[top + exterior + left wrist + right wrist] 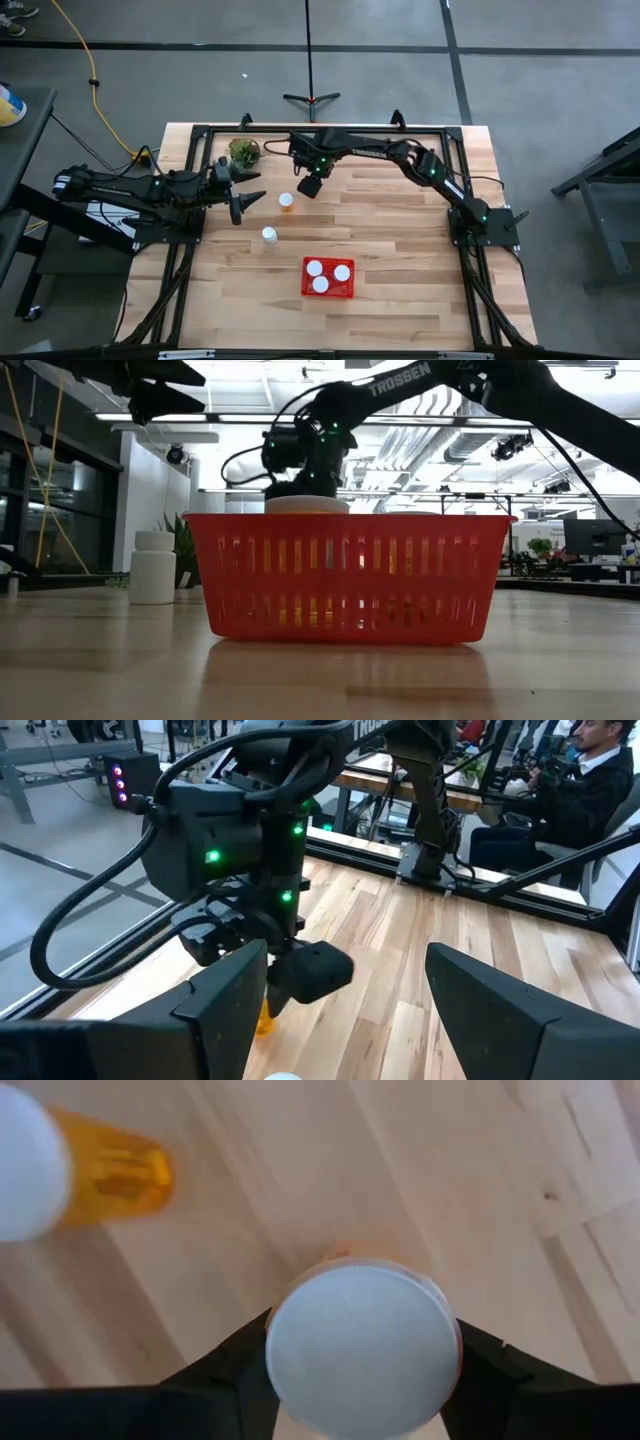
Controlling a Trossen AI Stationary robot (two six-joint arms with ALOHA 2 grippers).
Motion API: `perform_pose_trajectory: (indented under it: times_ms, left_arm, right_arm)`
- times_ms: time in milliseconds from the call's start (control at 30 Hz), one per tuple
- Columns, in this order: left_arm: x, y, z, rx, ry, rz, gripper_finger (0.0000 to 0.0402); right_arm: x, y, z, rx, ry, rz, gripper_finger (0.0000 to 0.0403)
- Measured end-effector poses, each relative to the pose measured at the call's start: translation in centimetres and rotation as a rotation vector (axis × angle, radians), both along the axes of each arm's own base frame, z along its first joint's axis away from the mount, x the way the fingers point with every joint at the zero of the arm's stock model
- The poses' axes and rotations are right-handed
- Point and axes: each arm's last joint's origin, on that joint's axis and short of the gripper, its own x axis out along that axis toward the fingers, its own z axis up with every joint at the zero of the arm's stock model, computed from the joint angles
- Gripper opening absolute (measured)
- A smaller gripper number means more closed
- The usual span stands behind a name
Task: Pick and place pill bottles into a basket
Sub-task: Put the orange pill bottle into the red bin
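The red basket [328,290] stands near the table's middle front and holds three pill bottles with white caps [315,268]. One orange pill bottle [286,202] and another [268,235] stand on the table behind and to the left of it. My right gripper [312,186] hangs over the table's far middle and is shut on a further pill bottle [360,1345], which the gripper hides in the high view. My left gripper [255,188] is open and empty, left of the standing bottles, pointing toward the right gripper [290,970]. My right gripper comes from above, pointing down, with one dark finger [235,1360] on each side of the bottle just under its white cap [360,1345]. The bottle stays upright. The cap hides the place of contact. I cannot tell whether its base is on the table.
A small green plant [243,152] stands at the table's far left, close behind my left gripper. A dark frame [200,130] runs along the table's far and side edges. Bare wood lies to the basket's right and left. A person sits beyond the table in the left wrist view [590,770].
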Motion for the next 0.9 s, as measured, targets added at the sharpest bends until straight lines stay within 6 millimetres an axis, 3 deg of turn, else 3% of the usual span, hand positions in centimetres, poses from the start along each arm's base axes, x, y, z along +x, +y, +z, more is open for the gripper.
perform_pose_trajectory:
  times_ms: [233, 433, 600, 733, 900]
  left_arm:
    - [0.0, 0.0, 0.1, 0.008, -0.003, -0.010, 0.0308]
    - [0.0, -0.1, 0.1, 0.054, 0.014, -0.033, 0.0308]
    - [0.0, -0.1, 0.1, 0.078, 0.020, -0.041, 0.0308]
    - [0.0, -0.1, 0.1, 0.103, 0.030, -0.049, 0.0308]
    - [0.0, -0.1, 0.1, 0.149, 0.046, -0.056, 0.0308]
  right_arm:
    - [0.1, 1.7, 2.6, -0.015, 0.027, 0.002, 0.0192]
    - [-0.2, 4.5, 4.6, -0.024, 0.076, 0.016, 0.0218]
    - [-0.6, 7.8, 5.7, -0.032, 0.131, 0.026, 0.0190]
    - [-0.8, 10.8, 6.7, -0.041, 0.133, 0.024, 0.0190]
    - [-1.5, 14.1, 7.9, -0.050, 0.149, -0.016, 0.0224]
